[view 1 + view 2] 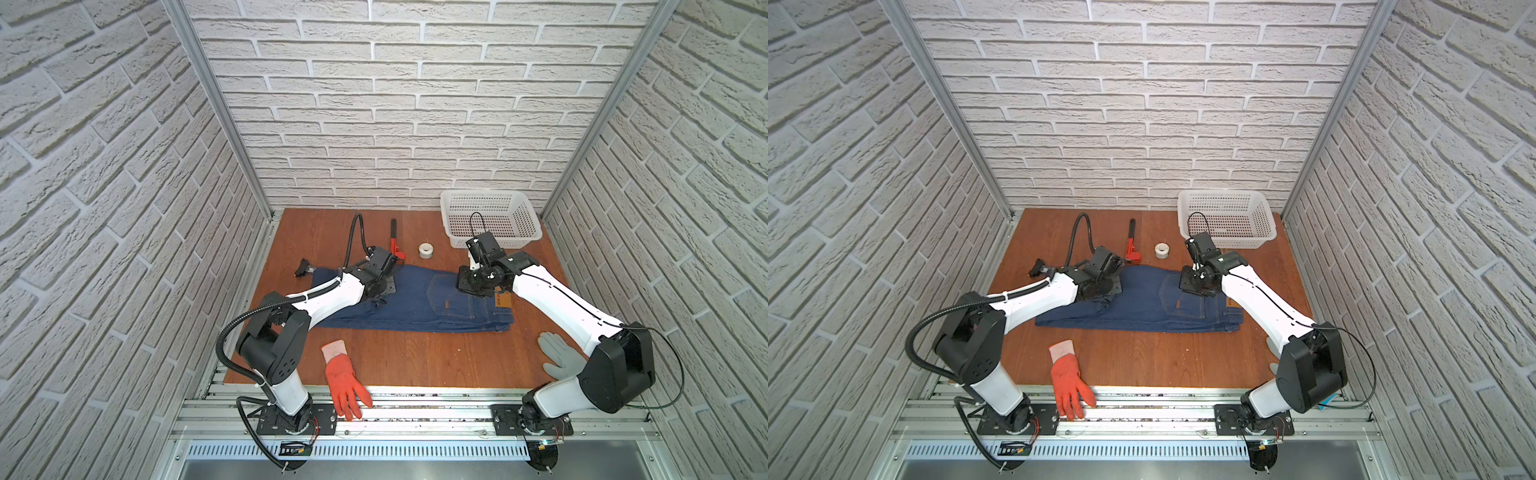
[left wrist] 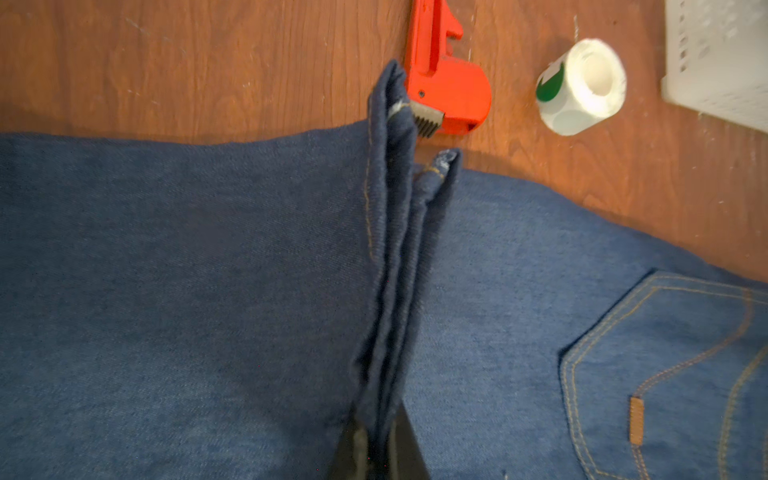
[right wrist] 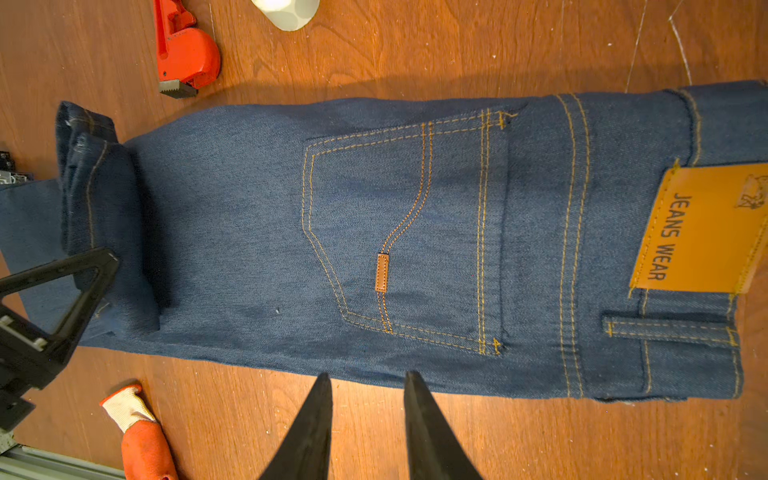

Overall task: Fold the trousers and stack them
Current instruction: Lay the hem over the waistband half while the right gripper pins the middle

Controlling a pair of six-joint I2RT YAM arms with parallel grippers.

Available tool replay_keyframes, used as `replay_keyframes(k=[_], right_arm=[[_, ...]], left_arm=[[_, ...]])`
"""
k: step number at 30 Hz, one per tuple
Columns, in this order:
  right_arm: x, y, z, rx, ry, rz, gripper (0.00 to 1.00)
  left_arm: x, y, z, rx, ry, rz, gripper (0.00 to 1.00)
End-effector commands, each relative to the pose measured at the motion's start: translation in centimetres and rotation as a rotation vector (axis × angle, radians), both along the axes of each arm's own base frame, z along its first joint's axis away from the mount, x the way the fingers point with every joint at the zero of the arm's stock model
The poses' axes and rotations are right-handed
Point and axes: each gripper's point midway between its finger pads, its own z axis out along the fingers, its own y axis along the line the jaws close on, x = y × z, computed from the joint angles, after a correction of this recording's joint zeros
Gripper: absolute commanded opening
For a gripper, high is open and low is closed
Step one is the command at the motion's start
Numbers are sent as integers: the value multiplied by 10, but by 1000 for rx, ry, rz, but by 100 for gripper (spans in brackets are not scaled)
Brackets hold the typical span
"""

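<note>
The trousers (image 1: 415, 299) are dark blue jeans lying across the middle of the wooden table, back pocket and tan waist patch (image 3: 702, 232) facing up. The leg ends are lifted and folded back toward the seat. My left gripper (image 2: 380, 453) is shut on the stacked leg hems (image 2: 395, 216), which stand up between its fingers; in both top views it sits over the left half of the jeans (image 1: 1142, 303). My right gripper (image 3: 369, 378) hovers open above the jeans' edge below the back pocket (image 3: 407, 232), with nothing between its fingers.
A red pipe wrench (image 1: 397, 249) and a white tape roll (image 1: 426, 250) lie just behind the jeans. A white basket (image 1: 486, 192) stands at the back right. An orange-red glove (image 1: 343, 378) overhangs the front edge and a grey glove (image 1: 559, 353) lies front right. A small black item (image 1: 303, 268) lies left.
</note>
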Motion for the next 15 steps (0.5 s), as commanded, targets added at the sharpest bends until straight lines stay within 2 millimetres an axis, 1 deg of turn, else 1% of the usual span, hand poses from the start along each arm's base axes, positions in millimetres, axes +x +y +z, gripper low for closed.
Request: replay_keyframes(k=[1, 5, 9, 12, 15], right_arm=[[-1, -1, 0, 6, -7, 6, 32], [0, -1, -1, 9, -6, 4, 32], [0, -1, -2, 2, -5, 5, 32], [-1, -1, -8, 1, 7, 3, 32], [0, 0, -14, 2, 16, 0, 32]], left_arm=[[2, -9, 4, -17, -2, -9, 0], [-4, -15, 0, -18, 16, -24, 0], [-11, -16, 3, -4, 24, -43, 0], [-16, -17, 3, 8, 42, -59, 0], [-19, -17, -2, 19, 60, -65, 0]])
